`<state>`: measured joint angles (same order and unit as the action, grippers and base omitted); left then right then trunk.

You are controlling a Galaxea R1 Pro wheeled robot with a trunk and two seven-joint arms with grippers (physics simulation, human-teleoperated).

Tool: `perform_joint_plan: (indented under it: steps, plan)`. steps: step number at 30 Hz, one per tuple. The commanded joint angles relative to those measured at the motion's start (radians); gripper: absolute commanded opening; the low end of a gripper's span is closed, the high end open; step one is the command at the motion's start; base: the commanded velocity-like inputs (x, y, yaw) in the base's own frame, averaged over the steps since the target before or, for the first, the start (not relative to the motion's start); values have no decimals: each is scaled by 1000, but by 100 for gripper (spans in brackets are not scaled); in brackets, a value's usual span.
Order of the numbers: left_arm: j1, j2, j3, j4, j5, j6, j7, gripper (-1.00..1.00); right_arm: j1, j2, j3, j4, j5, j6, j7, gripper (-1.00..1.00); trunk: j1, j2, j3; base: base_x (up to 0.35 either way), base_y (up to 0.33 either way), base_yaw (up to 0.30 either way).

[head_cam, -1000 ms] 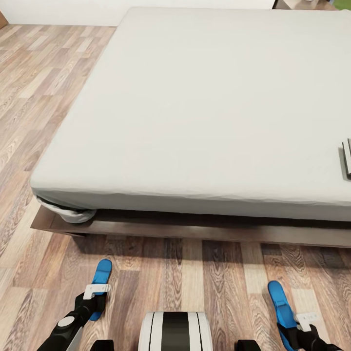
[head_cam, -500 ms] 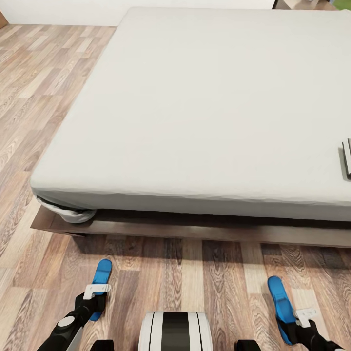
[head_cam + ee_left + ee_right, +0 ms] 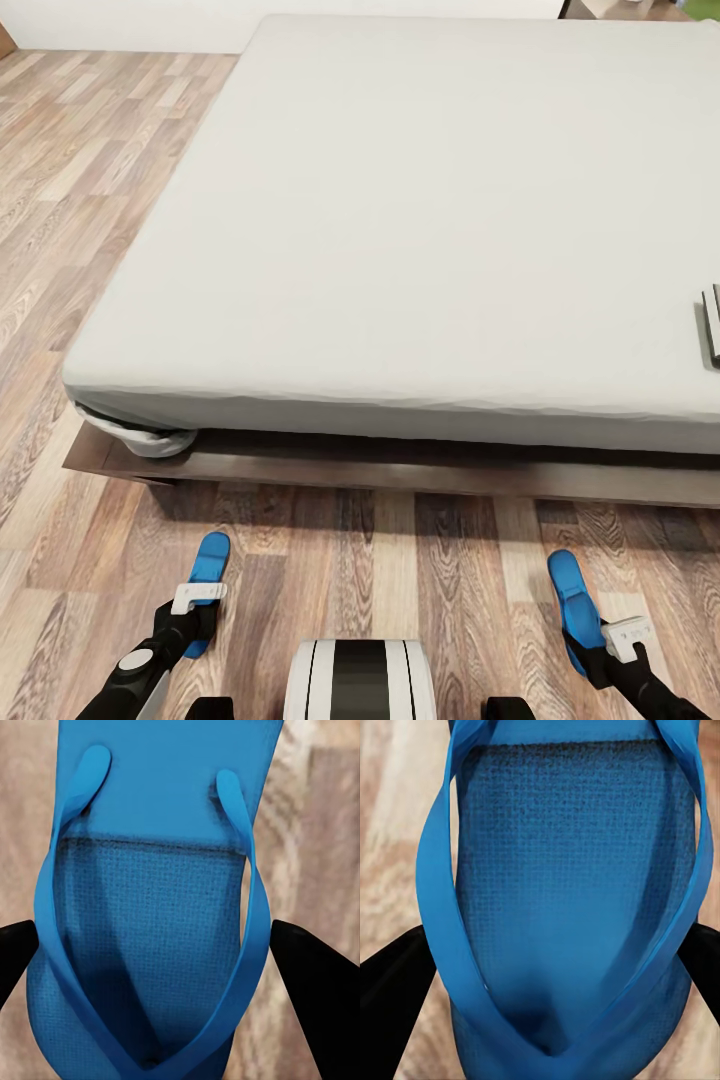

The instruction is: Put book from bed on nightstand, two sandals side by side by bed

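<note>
While the book lies at the right edge of the frame on the bed, we see 2 blue sandals held above the floor at the bottom. The left gripper straddles the left sandal and the right gripper the right sandal; both grip.

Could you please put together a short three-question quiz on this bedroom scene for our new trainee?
1. True or false: the left gripper and the right gripper each hold a blue sandal above the wood floor.
2. Where does the book lie: A) on the floor, B) on the bed at the head view's right edge, C) in a gripper?
3. Fill in: the left sandal and the right sandal are ____ in colour.

Key: 1 true; 2 B; 3 blue.
</note>
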<state>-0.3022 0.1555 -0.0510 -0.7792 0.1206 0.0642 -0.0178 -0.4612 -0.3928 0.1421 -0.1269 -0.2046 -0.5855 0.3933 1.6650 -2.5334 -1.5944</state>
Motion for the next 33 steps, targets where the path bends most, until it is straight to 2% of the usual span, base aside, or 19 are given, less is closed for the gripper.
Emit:
perform_joint_plan:
  steps: [1, 3, 12, 18, 27, 31, 33]
  plan:
    - [0, 1, -3, -2, 10, 5, -1, -100, -1, 0, 7, 1, -11, -2, 5, -100, 0, 0, -1, 0, 0, 0]
    - [0, 1, -3, -2, 10, 5, -1, -100, -1, 0, 7, 1, -11, -2, 4, -100, 1, -1, -8, 0, 0, 0]
    - [0, 1, -3, -2, 10, 5, -1, -100, -1, 0, 7, 1, -10, -1, 4, -100, 1, -1, -8, 0, 0, 0]
    - [0, 1, -3, -2, 10, 5, -1, -100, -1, 0, 7, 1, -10, -1, 4, -100, 3, -2, -31, 0, 0, 0]
    - [0, 1, -3, -2, 10, 5, -1, -100, -1, 0, 7, 1, -10, 0, 4, -100, 3, -2, -31, 0, 0, 0]
    - [0, 1, -3, -2, 10, 5, -1, -100, -1, 0, 7, 1, -10, 0, 4, -100, 5, -3, -47, 0, 0, 0]
    - [0, 1, -3, -2, 10, 5, -1, -100, -1, 0, 7, 1, -10, 0, 4, -100, 5, -3, -47, 0, 0, 0]
